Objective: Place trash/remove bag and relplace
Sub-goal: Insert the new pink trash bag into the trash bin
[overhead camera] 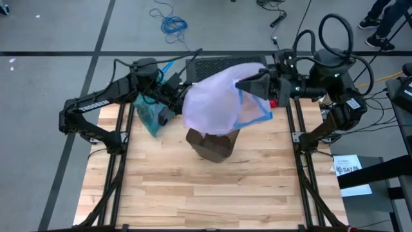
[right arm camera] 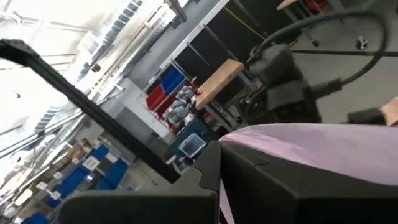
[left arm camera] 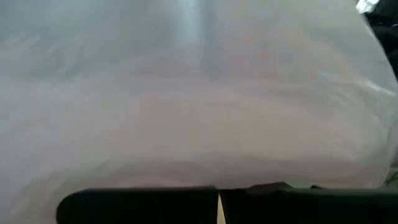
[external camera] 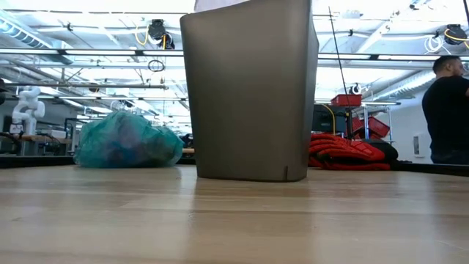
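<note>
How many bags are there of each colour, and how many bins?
Pink bags: 1, the pale pink bag held up over the bin between both arms.
Teal-green bags: 1, the full teal-green bag lying on the table.
Bins: 1, the grey-brown bin standing upright.
Total: 3

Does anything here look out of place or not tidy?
The full teal-green plastic bag lies on the wooden table beside the grey-brown plastic bin. Both grippers hold the pale pink translucent bag ballooned above the bin, not yet seated inside.
</note>
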Robot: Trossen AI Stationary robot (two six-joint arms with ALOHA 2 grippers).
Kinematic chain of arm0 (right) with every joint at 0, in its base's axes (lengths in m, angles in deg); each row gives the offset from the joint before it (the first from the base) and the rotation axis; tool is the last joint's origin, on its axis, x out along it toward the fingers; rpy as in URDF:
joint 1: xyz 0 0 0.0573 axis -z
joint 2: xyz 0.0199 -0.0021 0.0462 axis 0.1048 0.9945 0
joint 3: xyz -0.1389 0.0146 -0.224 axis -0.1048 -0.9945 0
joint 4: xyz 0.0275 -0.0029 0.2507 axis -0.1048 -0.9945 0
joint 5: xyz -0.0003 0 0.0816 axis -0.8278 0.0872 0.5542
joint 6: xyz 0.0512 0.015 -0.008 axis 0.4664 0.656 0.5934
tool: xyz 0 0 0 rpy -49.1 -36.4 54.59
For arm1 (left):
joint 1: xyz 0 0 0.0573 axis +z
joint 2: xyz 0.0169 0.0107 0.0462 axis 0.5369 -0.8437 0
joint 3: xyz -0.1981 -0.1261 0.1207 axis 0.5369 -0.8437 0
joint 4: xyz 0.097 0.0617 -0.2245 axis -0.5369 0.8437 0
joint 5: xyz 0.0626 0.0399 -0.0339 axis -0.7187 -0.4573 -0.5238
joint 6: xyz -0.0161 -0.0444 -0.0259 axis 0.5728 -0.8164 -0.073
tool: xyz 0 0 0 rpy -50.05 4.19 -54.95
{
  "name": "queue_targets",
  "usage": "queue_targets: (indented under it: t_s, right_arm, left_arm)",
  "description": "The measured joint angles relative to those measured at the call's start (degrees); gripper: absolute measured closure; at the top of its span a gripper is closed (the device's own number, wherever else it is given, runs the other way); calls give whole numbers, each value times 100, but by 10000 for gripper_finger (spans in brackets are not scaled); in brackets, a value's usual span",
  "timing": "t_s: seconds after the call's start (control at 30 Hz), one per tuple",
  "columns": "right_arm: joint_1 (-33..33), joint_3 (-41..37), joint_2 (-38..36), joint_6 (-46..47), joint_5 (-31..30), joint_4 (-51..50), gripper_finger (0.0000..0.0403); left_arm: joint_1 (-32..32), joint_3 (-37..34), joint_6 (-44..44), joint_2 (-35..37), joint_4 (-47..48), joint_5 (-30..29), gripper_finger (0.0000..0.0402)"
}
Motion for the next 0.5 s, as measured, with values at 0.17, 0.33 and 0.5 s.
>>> queue_targets:
  t_s: [0.17, 0.33, 0.5]
  right_arm:
    - [259, 0, 1, 100, 303, 126, 403]
    - [555, 0, 1, 414, 895, 387, 403]
    - [829, -2, -3, 582, 1384, 350, 403]
  left_arm:
    - [-246, -419, -390, -262, -1144, -79, 402]
    - [-379, -828, -902, -618, -2260, -180, 402]
    - [-543, -1229, -1227, -884, -2818, -479, 402]
